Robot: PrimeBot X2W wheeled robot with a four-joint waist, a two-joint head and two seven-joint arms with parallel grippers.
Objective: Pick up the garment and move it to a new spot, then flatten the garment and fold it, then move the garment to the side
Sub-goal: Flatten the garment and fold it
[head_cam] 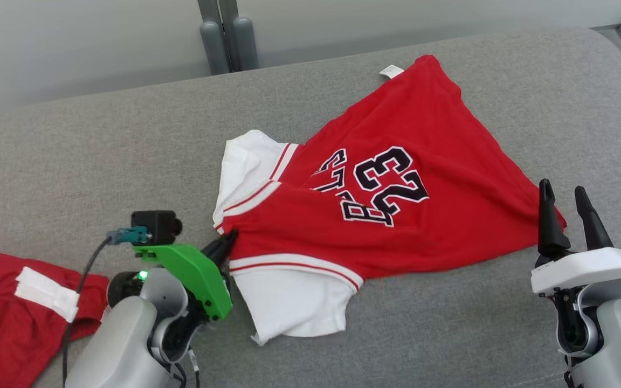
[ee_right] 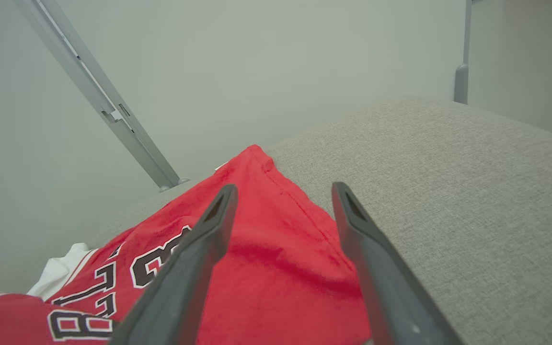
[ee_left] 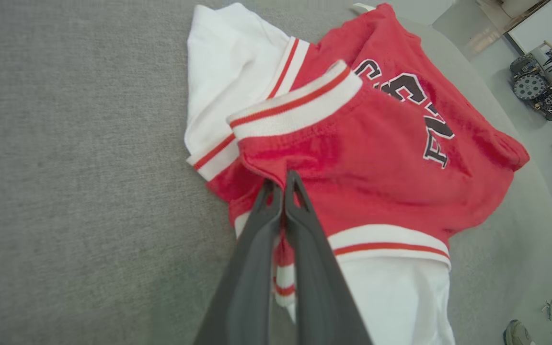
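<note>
A red basketball jersey with white sleeves and a black "23" point(head_cam: 397, 199) lies spread across the grey cushioned surface point(head_cam: 73, 161). My left gripper point(head_cam: 227, 240) is shut on the jersey's red edge near the striped collar, between the two white sleeves; in the left wrist view the fingertips point(ee_left: 283, 179) pinch a raised fold of red cloth point(ee_left: 352, 143). My right gripper point(head_cam: 564, 196) stands open at the jersey's near right corner, just above the cloth. The right wrist view has the red fabric point(ee_right: 276, 249) showing between the spread fingers point(ee_right: 209, 230).
Another red garment with a white label point(head_cam: 14, 312) lies bunched at the lower left, beside my left arm. Grey metal posts point(head_cam: 229, 32) rise behind the surface's far edge. Bare grey surface extends to the left and far right of the jersey.
</note>
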